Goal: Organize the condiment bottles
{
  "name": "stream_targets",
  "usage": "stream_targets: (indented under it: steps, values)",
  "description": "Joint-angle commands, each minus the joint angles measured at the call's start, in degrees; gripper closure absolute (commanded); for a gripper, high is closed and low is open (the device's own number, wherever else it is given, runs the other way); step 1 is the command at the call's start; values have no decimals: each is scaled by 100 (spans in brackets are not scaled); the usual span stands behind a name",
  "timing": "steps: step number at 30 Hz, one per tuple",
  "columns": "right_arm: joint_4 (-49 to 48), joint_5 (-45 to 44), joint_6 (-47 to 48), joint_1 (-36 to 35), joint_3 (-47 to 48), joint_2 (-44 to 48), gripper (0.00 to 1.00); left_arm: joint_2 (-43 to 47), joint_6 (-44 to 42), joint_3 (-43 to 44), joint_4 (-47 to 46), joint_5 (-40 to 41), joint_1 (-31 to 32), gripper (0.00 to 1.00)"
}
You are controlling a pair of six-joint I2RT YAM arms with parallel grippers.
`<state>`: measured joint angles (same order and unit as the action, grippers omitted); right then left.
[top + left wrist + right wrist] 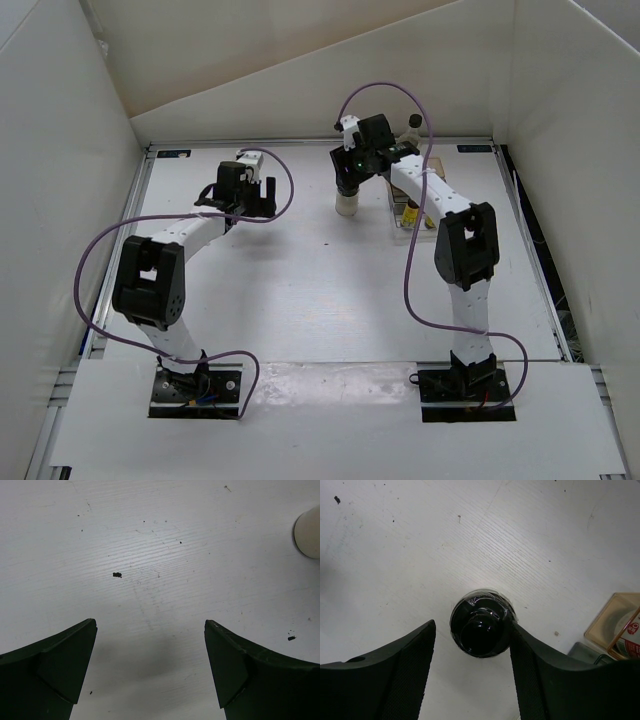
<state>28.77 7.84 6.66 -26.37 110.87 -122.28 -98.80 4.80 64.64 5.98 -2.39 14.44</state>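
A squat whitish jar (346,205) with a black cap (482,625) stands upright on the white table, left of the rack. My right gripper (472,624) is tilted over it, open, with the cap between its fingers. The right finger (535,670) touches the cap's edge and the left finger stands apart from it. In the top view the right gripper (350,180) covers the jar's top. A small yellow bottle (410,213) stands in the clear-and-tan rack (405,226). My left gripper (150,623) is open and empty over bare table (150,555); the jar (307,537) shows at its view's right edge.
The rack's tan corner (612,617) lies right of the jar in the right wrist view, with a labelled bottle (632,635) in it. A small dark-topped thing (413,122) stands at the back wall behind the right arm. White walls enclose the table on three sides.
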Motion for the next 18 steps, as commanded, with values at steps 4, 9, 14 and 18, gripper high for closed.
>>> stream_targets:
  steps: [4,9,14,18]
  values:
    - [-162,-80,108,9,269,-86,43,-7,56,216,-61,-86,-46,0]
    - [-136,-150,143,-61,260,-112,48,-25,74,215,-79,-103,-55,0]
    - [-162,-221,169,-61,198,-86,62,-69,91,207,-106,-121,-72,0]
    - [-241,-344,248,-96,102,-33,96,-60,100,207,-106,-129,-73,0]
